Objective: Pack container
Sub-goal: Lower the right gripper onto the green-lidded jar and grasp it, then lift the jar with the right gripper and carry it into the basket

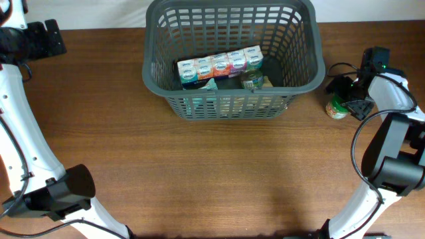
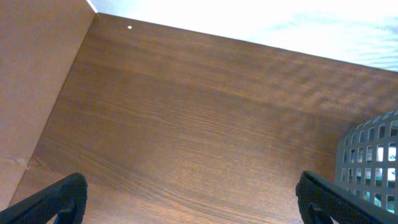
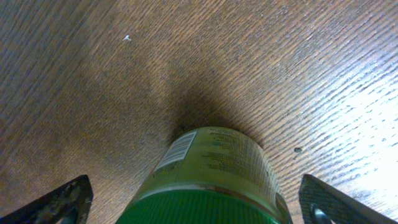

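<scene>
**Basket part-packed**

The basket (image 1: 226, 106) is sitting far-centre on the table (image 1: 199, 172), holding a carton row (image 1: 219, 65) and a bottle (image 1: 252, 81). The right gripper (image 3: 199, 202) is straddling a jar (image 3: 208, 162) right of it, fingers spread. The left gripper (image 2: 193, 199) is hanging spread, empty.

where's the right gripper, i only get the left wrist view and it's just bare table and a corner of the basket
observer: The right gripper is to the right of the container, open, with a green-lidded jar between its fingers.
operator: jar standing or tipped
observer: It looks upright on the table, outside the container.
operator: anything packed yet
observer: Yes, a row of small cartons lies inside the container.
</scene>
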You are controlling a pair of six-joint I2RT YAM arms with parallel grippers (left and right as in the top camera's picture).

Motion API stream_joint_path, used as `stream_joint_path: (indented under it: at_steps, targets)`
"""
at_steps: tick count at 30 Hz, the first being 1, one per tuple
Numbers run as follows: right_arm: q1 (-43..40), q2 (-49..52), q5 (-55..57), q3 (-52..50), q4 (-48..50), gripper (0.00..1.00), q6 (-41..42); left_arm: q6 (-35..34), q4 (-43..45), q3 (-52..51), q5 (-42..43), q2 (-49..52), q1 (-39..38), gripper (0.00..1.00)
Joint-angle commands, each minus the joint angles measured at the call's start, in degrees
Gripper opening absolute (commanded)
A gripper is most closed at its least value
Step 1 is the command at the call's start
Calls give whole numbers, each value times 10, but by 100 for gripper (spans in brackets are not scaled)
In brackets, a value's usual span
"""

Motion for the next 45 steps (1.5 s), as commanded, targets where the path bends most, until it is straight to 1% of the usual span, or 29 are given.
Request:
stream_joint_path:
  at_steps: [1, 7, 17, 25, 31, 39, 42, 43, 45]
  targets:
    - [-2, 4, 2, -5, 3, 95, 7, -6, -1, -2, 2, 3, 3, 99]
    - [-2, 5, 6, -5, 7, 95, 9, -6, -1, -2, 2, 3, 3, 99]
    - [-2, 5, 12, -5, -21, 94, 19, -6, -1, -2, 2, 3, 3, 99]
    - [-2, 5, 17, -5, -14, 93, 19, -5, -1, -2, 2, 3, 3, 99]
    - [-2, 5, 20, -5, -12, 86, 19, -6, -1, -2, 2, 2, 3, 99]
    - [-2, 5, 32, -5, -14, 85, 19, -5, -1, -2, 2, 3, 3, 99]
    - [-2, 5, 32, -5, -16, 78, 19, -5, -1, -2, 2, 2, 3, 99]
    - [-2, 5, 32, -5, -16, 78, 19, -6, -1, -2, 2, 3, 3, 99]
    - [-2, 5, 32, -5, -16, 74, 19, -6, -1, -2, 2, 3, 3, 99]
